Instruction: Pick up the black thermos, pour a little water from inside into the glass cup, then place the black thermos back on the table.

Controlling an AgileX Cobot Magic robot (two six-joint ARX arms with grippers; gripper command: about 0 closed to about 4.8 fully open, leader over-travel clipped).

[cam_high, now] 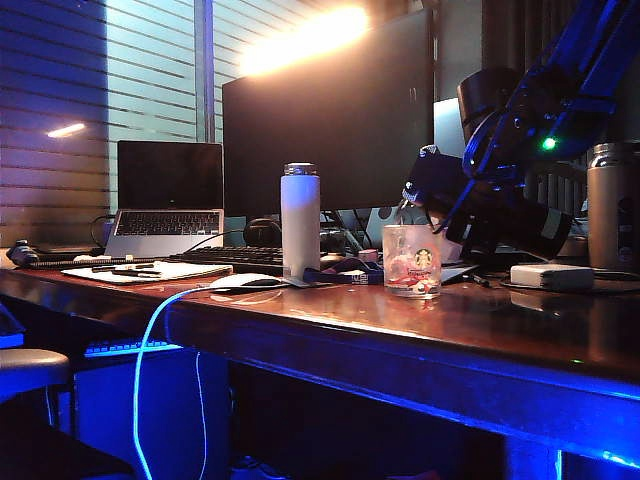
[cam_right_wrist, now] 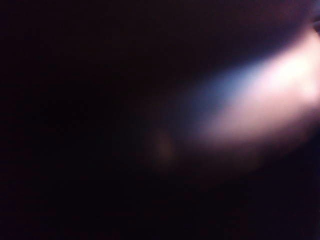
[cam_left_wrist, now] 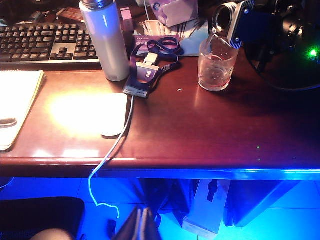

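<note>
The black thermos [cam_high: 535,228] hangs tilted in the air over the right side of the table [cam_high: 420,330]. My right gripper [cam_high: 487,185] is shut on its body. Its shiny mouth [cam_left_wrist: 224,15] points down and to the left, just above the rim of the glass cup [cam_high: 412,260]. The glass cup [cam_left_wrist: 216,65] stands upright on the wood with a little pinkish liquid at its bottom. The right wrist view is dark and blurred and shows no jaws. My left gripper [cam_left_wrist: 142,226] hangs shut and empty in front of and above the table's front edge [cam_left_wrist: 165,172].
A white bottle [cam_high: 300,220] stands left of the cup, with a lanyard and card [cam_left_wrist: 147,70] at its foot. A tan bottle [cam_high: 612,205] and a white box [cam_high: 552,276] stand at the far right. A monitor [cam_high: 330,120], laptop [cam_high: 168,200], keyboard [cam_left_wrist: 45,42] and white mouse [cam_left_wrist: 114,114] fill the back and left.
</note>
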